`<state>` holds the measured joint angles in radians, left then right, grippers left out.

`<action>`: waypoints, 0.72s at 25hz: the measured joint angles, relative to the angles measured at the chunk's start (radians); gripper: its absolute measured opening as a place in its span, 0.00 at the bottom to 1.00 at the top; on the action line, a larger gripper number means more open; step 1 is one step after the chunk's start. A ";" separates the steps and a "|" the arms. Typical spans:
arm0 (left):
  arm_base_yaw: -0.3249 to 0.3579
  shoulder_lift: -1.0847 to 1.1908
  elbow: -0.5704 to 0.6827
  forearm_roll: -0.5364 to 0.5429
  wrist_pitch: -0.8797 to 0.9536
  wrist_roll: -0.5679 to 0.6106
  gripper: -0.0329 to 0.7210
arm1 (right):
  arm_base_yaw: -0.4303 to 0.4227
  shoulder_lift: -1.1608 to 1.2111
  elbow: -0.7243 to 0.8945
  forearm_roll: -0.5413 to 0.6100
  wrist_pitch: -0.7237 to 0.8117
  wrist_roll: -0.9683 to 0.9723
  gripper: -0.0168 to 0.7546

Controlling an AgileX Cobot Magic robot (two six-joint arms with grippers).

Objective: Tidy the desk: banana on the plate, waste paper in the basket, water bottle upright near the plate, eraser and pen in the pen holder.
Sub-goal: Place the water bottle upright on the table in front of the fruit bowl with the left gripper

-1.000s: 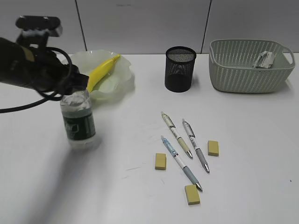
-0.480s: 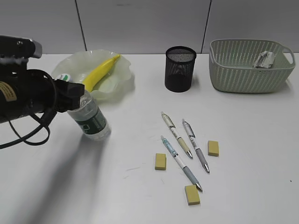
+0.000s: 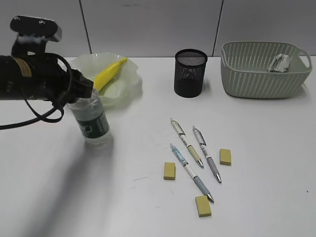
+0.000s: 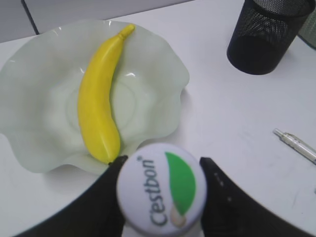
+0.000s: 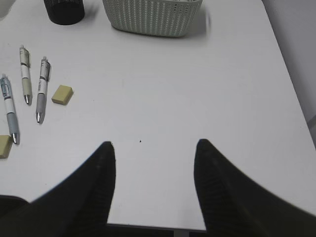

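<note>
At the left, the left gripper point(image 4: 160, 197) is clamping the water bottle point(image 3: 91, 121), tilted, just near the plate point(image 3: 129, 84); releasing now risks toppling it. The right gripper point(image 5: 153, 163) is idling, fingers apart.

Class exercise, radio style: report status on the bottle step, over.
Left gripper shut on water bottle, bottle tilted beside plate. Right gripper open, idle. Nothing in the way.
</note>
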<state>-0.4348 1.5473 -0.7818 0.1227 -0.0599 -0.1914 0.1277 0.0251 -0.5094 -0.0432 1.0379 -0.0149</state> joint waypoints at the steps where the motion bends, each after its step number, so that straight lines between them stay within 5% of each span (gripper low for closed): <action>1: 0.000 0.011 -0.003 0.000 0.015 0.000 0.47 | 0.000 0.000 0.000 0.000 0.000 0.000 0.56; 6: -0.007 0.036 -0.015 0.000 0.006 0.002 0.47 | 0.000 0.000 0.000 0.000 0.000 0.000 0.56; 12: -0.009 0.019 -0.015 -0.001 0.019 0.002 0.76 | 0.001 0.000 0.000 0.000 0.000 0.000 0.56; 18: -0.010 -0.124 -0.015 -0.002 0.054 0.002 0.80 | 0.001 0.000 0.000 0.000 0.000 0.000 0.56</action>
<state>-0.4450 1.4232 -0.7965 0.1205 -0.0054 -0.1889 0.1284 0.0251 -0.5094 -0.0432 1.0379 -0.0149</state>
